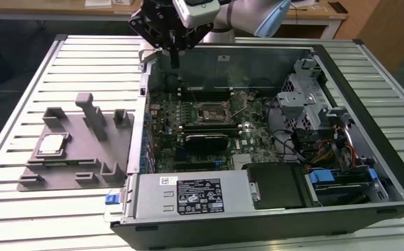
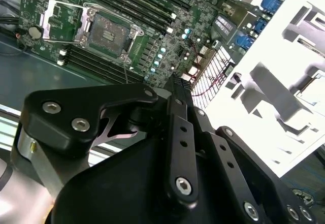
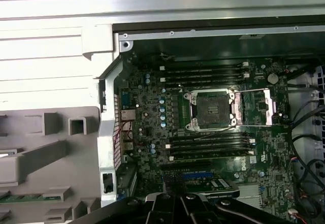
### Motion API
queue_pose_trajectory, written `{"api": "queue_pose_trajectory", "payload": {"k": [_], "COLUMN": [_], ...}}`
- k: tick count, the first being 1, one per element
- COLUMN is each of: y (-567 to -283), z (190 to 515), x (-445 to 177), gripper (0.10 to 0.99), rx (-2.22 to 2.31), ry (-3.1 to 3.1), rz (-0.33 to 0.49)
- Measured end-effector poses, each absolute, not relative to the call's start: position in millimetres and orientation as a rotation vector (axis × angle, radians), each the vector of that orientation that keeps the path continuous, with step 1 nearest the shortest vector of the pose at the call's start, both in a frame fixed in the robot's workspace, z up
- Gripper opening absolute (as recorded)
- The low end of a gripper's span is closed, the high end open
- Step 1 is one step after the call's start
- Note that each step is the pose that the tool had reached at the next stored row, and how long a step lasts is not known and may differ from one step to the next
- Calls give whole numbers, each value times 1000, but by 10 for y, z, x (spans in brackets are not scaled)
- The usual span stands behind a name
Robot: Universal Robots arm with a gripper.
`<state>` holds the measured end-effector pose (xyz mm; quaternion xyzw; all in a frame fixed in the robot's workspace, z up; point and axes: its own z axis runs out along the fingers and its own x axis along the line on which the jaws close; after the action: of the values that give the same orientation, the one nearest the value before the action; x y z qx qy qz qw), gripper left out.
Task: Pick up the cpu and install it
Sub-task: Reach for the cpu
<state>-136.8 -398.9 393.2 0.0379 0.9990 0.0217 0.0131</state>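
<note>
The cpu (image 1: pixel 52 145), a small silver square chip, lies flat on the grey fixture plate (image 1: pixel 69 175) on the exterior view's left, outside the computer case. My gripper (image 1: pixel 174 61) hangs high over the case's back left corner, far from the chip, shut with nothing between its fingers (image 2: pixel 175 89). The motherboard's cpu socket (image 1: pixel 211 111) sits bare, with its retaining frame (image 3: pixel 256 107) flipped open to one side. Both wrist views show this socket (image 3: pixel 210 109) (image 2: pixel 109 31) from above.
The open computer case (image 1: pixel 369 99) fills the table's middle and the exterior view's right, with a drive cage (image 1: pixel 306 99), cables and a power supply (image 1: pixel 187 196) inside. Upright posts (image 1: pixel 90 112) rise from the fixture plate. The slatted metal table (image 1: pixel 20 99) surrounds both.
</note>
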Motion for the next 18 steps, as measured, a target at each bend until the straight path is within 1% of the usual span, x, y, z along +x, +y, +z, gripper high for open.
{"api": "queue_pose_trajectory", "payload": {"k": [18], "y": [-3989], "z": [3932], "x": [-1475], "gripper": [106], "rx": [118], "ry": [3112], "rz": [68]}}
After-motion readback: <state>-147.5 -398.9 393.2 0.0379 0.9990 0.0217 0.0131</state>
